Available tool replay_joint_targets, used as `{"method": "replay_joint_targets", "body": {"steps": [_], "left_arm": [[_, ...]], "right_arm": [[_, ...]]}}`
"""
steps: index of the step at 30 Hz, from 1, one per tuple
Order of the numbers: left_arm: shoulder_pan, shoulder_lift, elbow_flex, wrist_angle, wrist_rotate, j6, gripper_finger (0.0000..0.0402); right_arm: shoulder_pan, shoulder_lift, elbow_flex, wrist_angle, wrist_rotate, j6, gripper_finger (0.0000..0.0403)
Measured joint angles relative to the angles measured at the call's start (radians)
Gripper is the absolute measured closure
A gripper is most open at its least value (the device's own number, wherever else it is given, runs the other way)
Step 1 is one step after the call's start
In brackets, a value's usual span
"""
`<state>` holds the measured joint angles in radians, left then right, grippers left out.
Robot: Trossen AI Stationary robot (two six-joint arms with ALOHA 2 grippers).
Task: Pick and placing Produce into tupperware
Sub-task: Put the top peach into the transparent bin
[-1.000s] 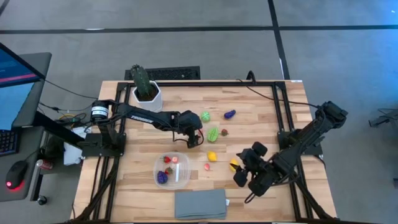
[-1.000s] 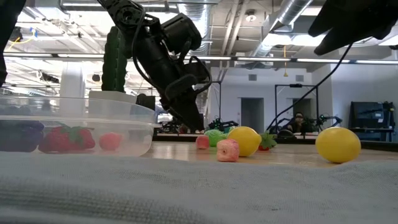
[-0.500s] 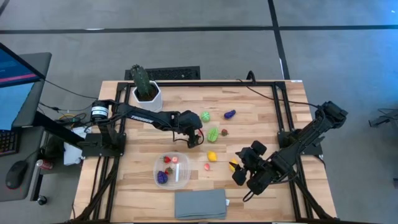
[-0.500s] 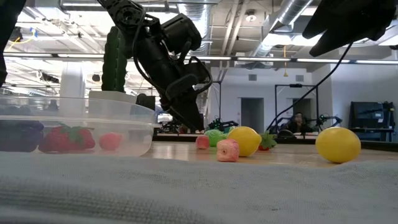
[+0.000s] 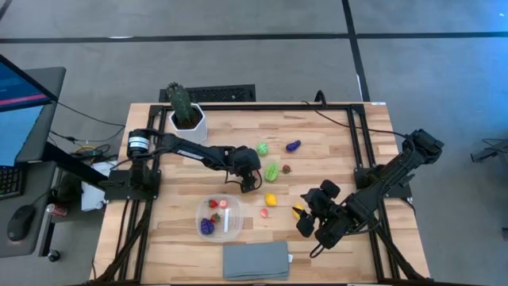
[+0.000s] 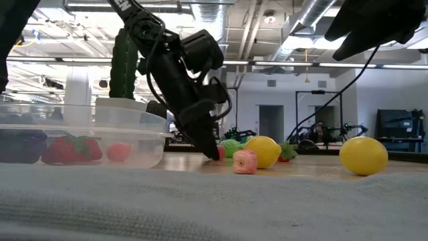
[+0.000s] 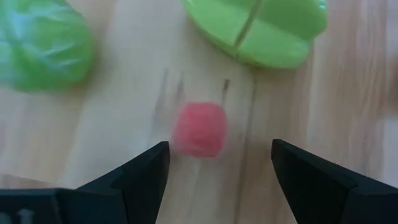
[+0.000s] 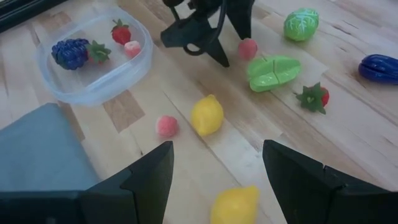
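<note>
Left gripper (image 7: 214,165): your fingers are spread wide, empty, straddling the small pink-red fruit (image 7: 199,129) on the table.
Right gripper (image 8: 214,177): parted, empty, waiting near the yellow lemon (image 8: 236,205).
Tupperware (image 5: 233,226): near you, toward the grey cloth (image 5: 255,260), berries inside.
Risk: closing off-centre could roll that round piece toward the green cabbage (image 7: 42,43).

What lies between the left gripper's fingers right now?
In the left wrist view, a small pink-red produce piece lies on bare wood between the open left gripper's fingers, untouched.
</note>
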<state>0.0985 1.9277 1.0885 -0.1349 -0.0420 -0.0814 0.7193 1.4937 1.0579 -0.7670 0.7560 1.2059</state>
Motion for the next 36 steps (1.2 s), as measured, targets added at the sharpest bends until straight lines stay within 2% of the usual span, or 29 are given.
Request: {"method": "replay_joint_targets", "body": {"steps": [19, 36], "left_arm": [[0.02, 0.007, 0.005, 0.074, 0.01, 0.032, 0.0136], [0.021, 0.007, 0.005, 0.073, 0.018, 0.051, 0.028]], "right_arm": [[0.018, 0.0, 0.0, -0.026, 0.001, 0.024, 0.0132], [-0.002, 0.0, 0.0, -0.024, 0.003, 0.024, 0.0132]]}}
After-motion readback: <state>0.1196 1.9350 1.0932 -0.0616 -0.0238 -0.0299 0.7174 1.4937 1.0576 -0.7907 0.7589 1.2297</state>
